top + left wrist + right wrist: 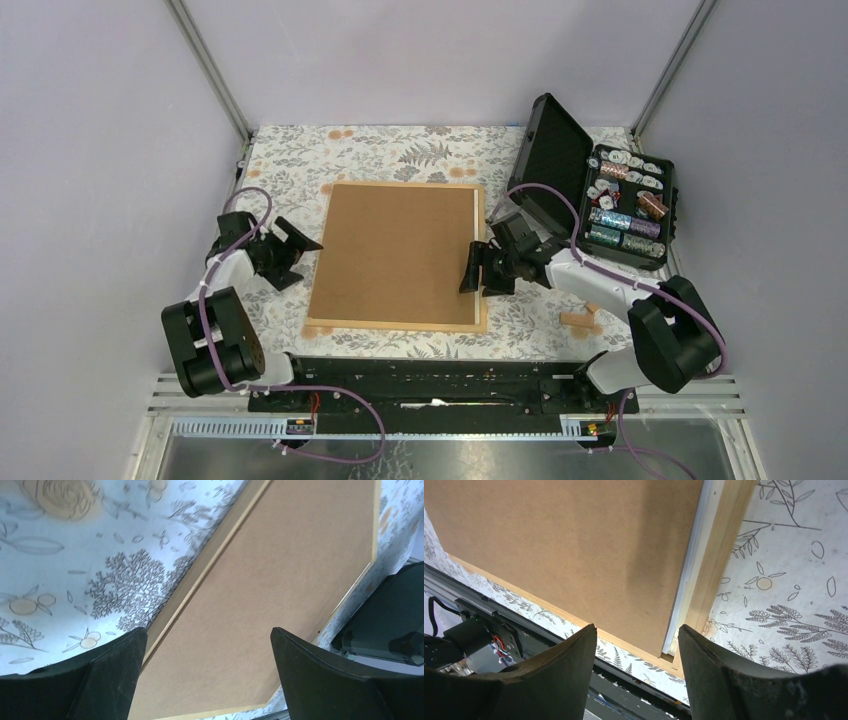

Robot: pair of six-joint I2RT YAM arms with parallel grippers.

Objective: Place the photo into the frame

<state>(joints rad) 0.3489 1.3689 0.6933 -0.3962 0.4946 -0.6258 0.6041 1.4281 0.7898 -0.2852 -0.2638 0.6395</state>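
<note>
The frame lies flat in the middle of the table, and a plain brown backing board fills it. Along the board's right edge runs a thin white strip, inside the pale wood moulding. The photo is hidden. My left gripper hangs open just off the frame's left side, looking across the moulding and board. My right gripper is open over the frame's right edge near its front corner, with nothing between its fingers.
An open black hard case stands at the back right, its tray full of small spools. A small wooden piece lies near the right arm. A black rail runs along the near table edge.
</note>
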